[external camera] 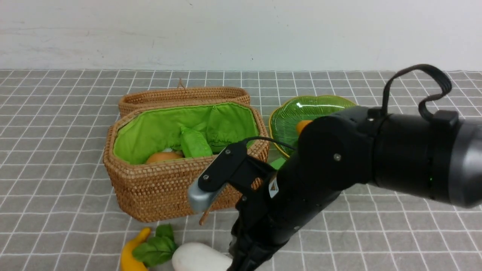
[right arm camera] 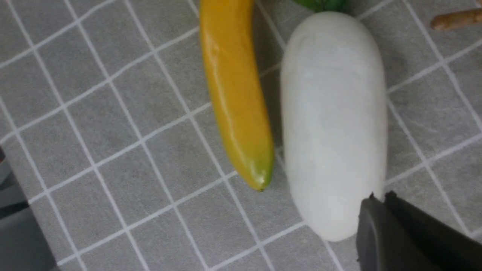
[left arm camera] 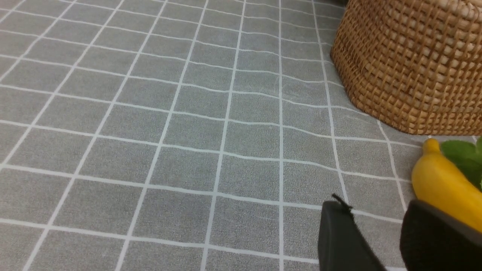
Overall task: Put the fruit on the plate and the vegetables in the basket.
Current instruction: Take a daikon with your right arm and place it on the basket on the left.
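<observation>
Just beside the smooth white oblong radish [right arm camera: 333, 124], the right gripper [right arm camera: 381, 198] is pressed together.

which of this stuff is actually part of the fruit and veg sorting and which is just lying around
Part of the job: banana, radish, plate, basket, potato, gourd, mango.
Just lying about: wicker lid, small green cube.
</observation>
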### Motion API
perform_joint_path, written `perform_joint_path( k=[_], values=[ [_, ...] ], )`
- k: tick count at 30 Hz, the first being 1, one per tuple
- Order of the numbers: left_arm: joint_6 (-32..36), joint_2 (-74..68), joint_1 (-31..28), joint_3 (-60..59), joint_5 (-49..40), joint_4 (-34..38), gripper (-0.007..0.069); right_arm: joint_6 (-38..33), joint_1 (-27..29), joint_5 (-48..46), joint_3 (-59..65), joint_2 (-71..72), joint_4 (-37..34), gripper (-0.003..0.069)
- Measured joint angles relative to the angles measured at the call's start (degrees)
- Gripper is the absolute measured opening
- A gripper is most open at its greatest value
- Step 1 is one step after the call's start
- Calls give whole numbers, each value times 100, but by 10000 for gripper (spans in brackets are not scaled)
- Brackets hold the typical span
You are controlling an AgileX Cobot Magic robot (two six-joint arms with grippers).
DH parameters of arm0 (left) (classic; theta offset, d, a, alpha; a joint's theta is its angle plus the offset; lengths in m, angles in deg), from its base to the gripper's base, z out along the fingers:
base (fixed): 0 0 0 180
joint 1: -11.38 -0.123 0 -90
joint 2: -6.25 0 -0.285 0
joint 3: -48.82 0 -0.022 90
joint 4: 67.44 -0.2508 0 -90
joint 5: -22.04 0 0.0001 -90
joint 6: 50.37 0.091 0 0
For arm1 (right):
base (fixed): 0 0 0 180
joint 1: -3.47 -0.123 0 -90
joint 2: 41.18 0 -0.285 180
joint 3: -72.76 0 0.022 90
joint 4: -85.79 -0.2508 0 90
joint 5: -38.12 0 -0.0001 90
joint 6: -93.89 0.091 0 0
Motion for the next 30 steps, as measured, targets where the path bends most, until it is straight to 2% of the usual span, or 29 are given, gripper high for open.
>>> perform_joint_path(
  k=[1,6,7,9,10,11,13,18,19,22,30],
  values=[
    [0,0,0,0,0,0,239,0,-48,0,-8,-1,15,37],
    [0,0,0,0,0,0,239,241,-618,15,-247,-191,683,296],
    [0,0,0,0,0,0,239,241,-618,25,-247,-191,709,296],
    [0,0,0,0,0,0,239,698,-670,337,-370,-361,973,484],
    [0,0,0,0,0,0,239,731,-670,372,-379,-376,987,498],
    [0,0,0,0,0,0,239,930,-670,601,-401,-500,1072,586],
    [0,0,0,0,0,0,239,1087,-670,878,-420,-701,1152,658],
    [0,0,0,0,0,0,239,1126,-670,1110,-425,-1213,1261,657],
    [0,0,0,0,0,0,239,1126,-670,1096,-425,-1332,1326,636],
    [0,0,0,0,0,0,239,1173,-670,992,-466,-1404,1519,499],
    [0,0,0,0,0,0,239,1178,-534,542,-598,-1166,1641,504]
  ],
)
